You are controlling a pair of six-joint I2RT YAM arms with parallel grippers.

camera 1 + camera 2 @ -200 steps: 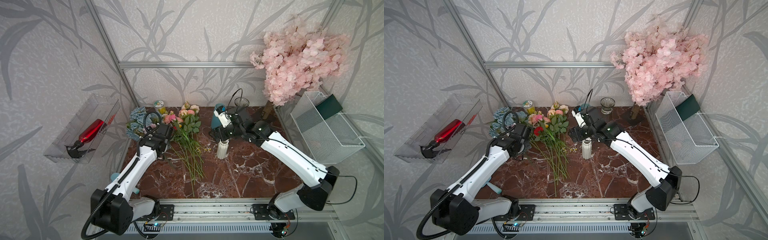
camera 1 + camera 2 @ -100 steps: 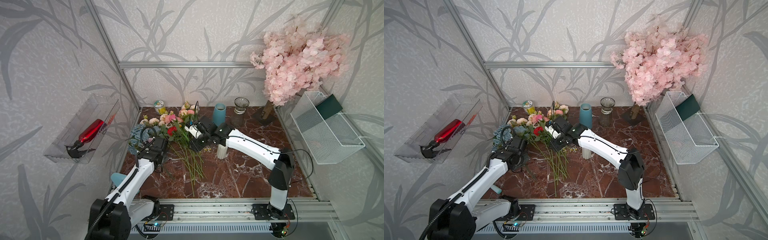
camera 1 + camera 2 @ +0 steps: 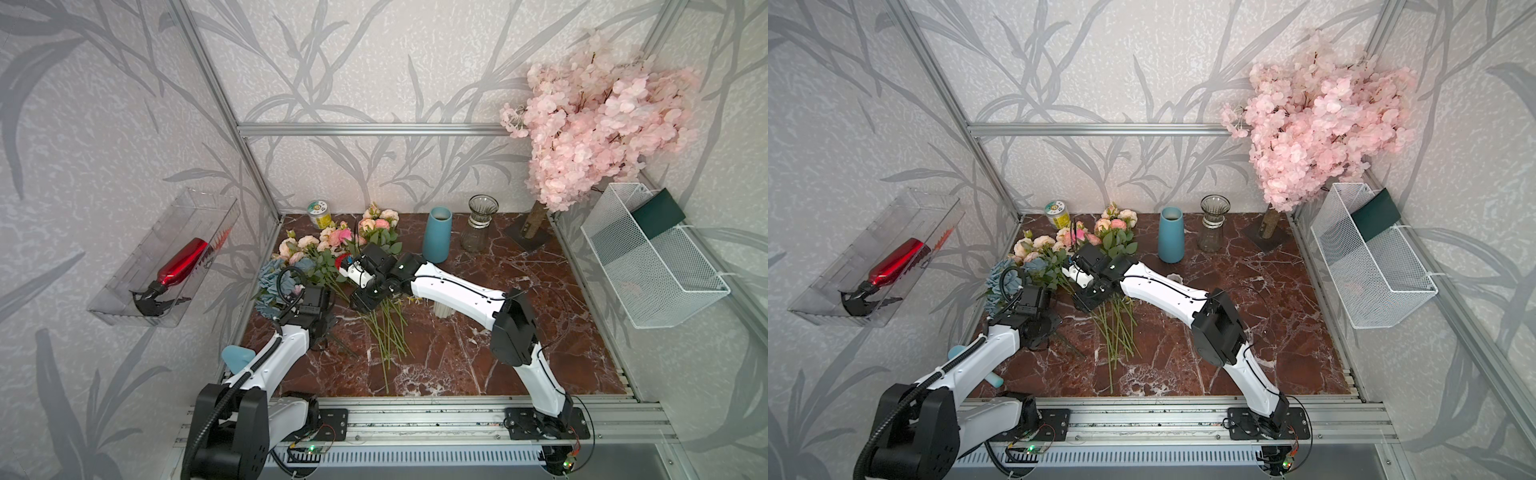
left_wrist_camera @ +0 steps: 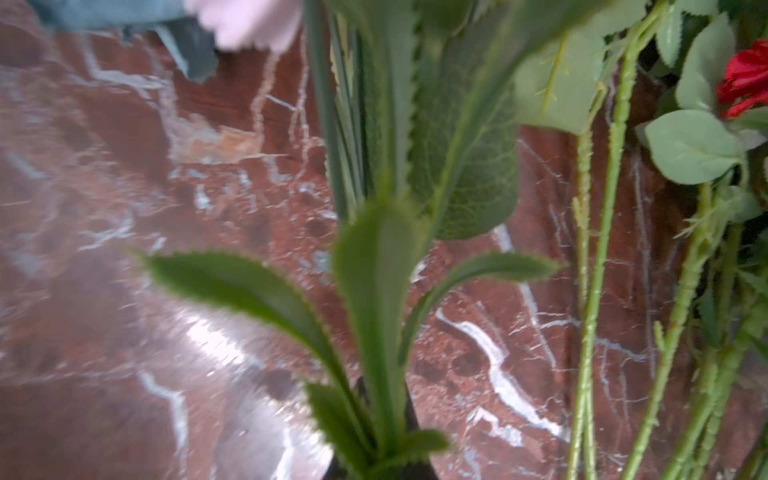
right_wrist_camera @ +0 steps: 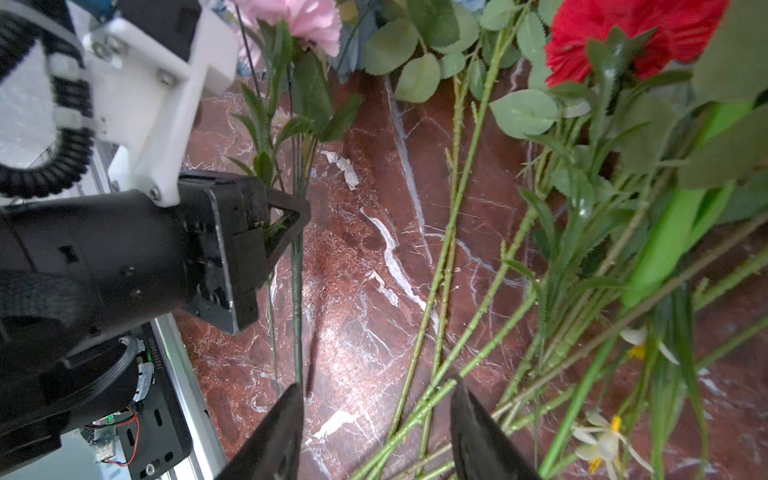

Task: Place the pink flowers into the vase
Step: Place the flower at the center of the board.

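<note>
Looking at the table (image 3: 540, 332), there's loads of bare marble on my right half, while the flowers crowd the back-left corner by the corner post (image 3: 260, 174). The pink flowers (image 3: 340, 237) lie flat there, heads to the back, stems fanned toward the front. None are in a vase yet.

The blue vase (image 3: 437, 237) and glass vase (image 3: 478, 230) stand upright at the back, apart from the bunch, and I can't tell which is meant.

So I'd call this the pick-up step. My right end effector (image 5: 374, 384) hangs low over the green stems, roughly half open, with stems crossing the gap and nothing pinched. My left end effector (image 5: 286, 218) is clamped tight on a thin dark stem (image 5: 297, 299) with a pink head.

Next, I reckon: close on the stems, lift clear of the tangle, then swing across the open marble.
</note>
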